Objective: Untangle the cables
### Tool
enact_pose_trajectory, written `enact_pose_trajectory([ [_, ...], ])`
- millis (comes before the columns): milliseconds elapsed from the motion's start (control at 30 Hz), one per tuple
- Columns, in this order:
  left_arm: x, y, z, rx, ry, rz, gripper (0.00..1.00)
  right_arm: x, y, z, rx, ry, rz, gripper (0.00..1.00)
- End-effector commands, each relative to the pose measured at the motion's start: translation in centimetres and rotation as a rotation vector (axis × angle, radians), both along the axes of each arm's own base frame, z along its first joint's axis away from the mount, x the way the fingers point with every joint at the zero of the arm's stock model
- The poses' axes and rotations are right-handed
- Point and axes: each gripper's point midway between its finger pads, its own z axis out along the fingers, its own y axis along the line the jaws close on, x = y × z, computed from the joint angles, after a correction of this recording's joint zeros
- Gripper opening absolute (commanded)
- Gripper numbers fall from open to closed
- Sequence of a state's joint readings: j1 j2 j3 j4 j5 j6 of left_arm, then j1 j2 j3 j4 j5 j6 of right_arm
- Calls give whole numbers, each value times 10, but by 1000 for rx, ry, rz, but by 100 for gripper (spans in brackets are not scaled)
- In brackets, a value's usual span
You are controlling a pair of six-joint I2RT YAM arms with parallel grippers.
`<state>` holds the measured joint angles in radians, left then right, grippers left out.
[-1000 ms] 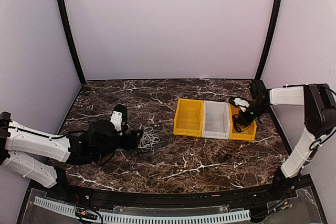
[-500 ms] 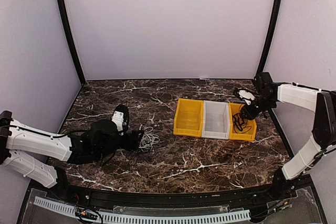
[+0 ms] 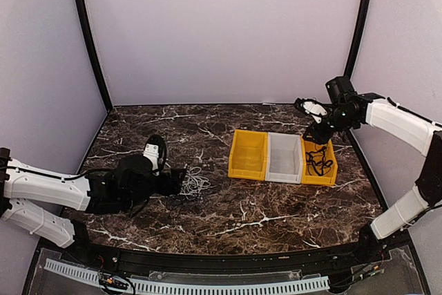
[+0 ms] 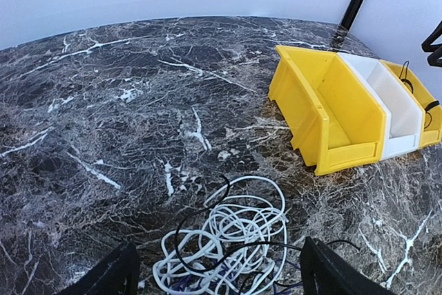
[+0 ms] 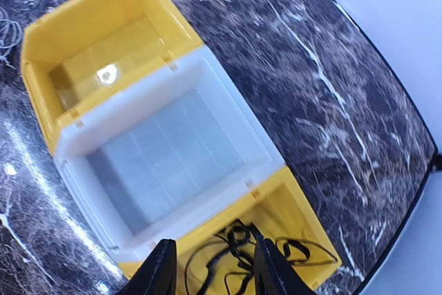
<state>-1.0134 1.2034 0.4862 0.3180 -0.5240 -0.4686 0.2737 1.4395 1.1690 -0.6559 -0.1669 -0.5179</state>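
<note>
- Left end effector [image 4: 221, 276] is released, its fingers [image 4: 114, 274] spread wide on either side of a clump of mostly white cables [image 4: 235, 236] lying left of the counter's middle.
- Right end effector [image 5: 214, 271] is released too, with its fingers parted and nothing pinched. It hangs over a black cable [image 5: 235, 253].
- Dark, white-veined marble forms the counter [image 3: 207, 219], boxed in by pale lilac walls [image 3: 221, 32] with black posts [image 3: 88, 39] at the back corners.
- Toward the right edge three bins touch in a row: a yellow bin [image 3: 235, 153], a white bin [image 3: 284, 177], and a second yellow bin [image 3: 321, 180] holding the black cable.
- Low over the counter, the left arm [image 3: 48, 188] stretches out from the near left corner; the right arm [image 3: 394, 119] is raised above the right edge.
</note>
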Motion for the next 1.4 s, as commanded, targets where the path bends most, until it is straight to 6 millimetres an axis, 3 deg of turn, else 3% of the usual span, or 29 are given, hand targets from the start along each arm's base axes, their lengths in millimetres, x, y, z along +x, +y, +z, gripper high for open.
enact_pose_trajectory([
  [0,3,7,6,-43,39,49,83,2,66,18,70,-33,169,40],
  [167,-1,20,-2,-61,100,92,83,-10,144,26,161,13,368,36],
  [333,-4,40,-7,-74,143,155,82,-44,221,31,215,47,566,35],
  [467,-10,54,-10,-93,157,193,82,-75,268,28,276,115,687,39],
  [633,-16,65,-13,-133,162,213,82,-102,311,10,311,226,760,43],
  [867,-20,74,-12,-134,153,221,82,-121,350,-16,310,310,804,45],
  [1200,-23,76,-19,-130,158,209,82,-132,370,-40,310,404,809,43],
  [1300,-23,74,-19,-133,147,198,82,-132,371,-46,304,423,798,37],
  [1367,-22,69,-16,-132,126,164,82,-133,372,-44,307,431,794,25],
])
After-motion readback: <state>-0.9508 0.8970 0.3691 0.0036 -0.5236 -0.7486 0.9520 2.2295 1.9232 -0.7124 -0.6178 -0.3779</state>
